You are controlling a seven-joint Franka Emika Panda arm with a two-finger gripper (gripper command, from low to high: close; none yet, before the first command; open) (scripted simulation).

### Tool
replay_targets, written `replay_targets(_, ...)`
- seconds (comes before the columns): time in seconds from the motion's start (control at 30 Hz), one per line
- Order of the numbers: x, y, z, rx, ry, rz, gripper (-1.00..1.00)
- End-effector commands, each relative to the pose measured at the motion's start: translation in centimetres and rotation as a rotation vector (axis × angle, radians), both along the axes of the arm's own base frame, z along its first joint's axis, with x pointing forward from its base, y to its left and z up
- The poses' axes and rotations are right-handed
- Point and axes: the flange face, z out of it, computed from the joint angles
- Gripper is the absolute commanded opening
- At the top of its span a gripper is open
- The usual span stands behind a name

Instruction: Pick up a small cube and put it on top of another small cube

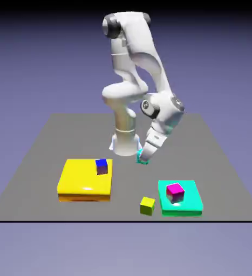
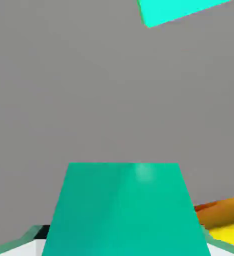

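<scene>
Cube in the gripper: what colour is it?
Teal: the cube shows best in the hand view.

I see glossy, smooth yellow (image 1: pixel 84 179) and teal (image 1: pixel 189 207) slabs, plastic-looking, on a matt grey desk (image 1: pixel 133 186). My arm (image 1: pixel 144 46) looks smooth and glossy white.

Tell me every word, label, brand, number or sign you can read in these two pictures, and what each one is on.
No readable text in either picture.
White arm: small dark marks on its round grey joint caps, too small to read.
Teal cube in the tool: plain.
Yellow slab, teal slab, blue cube, magenta cube and yellow cube: no lettering shows.
</scene>
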Motion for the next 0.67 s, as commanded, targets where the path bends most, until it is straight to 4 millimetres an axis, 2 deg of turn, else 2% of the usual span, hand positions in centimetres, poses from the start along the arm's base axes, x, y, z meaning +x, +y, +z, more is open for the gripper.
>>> replay_targets(0.0, 0.3, -1.7, 0.6, -0.003, -0.001, -0.017, -1.0)
replay_targets(0.2, 0.4, -11.8, 3.9, -0.012, 0.004, -0.127, -1.0)
replay_targets(0.37, -0.7, -14.1, -2.2, -0.013, 0.004, -0.131, -1.0)
replay_targets(0.4, -0.8, -14.1, -2.5, -0.013, 0.004, -0.131, -1.0)
replay_targets(0.43, -0.8, -14.1, -2.5, -0.013, 0.004, -0.131, 1.0)
replay_targets(0.47, -0.8, -14.1, -2.5, -0.013, 0.004, -0.131, 1.0)
replay_targets(0.63, 0.3, -12.1, 4.0, -0.013, 0.004, -0.131, 1.0)
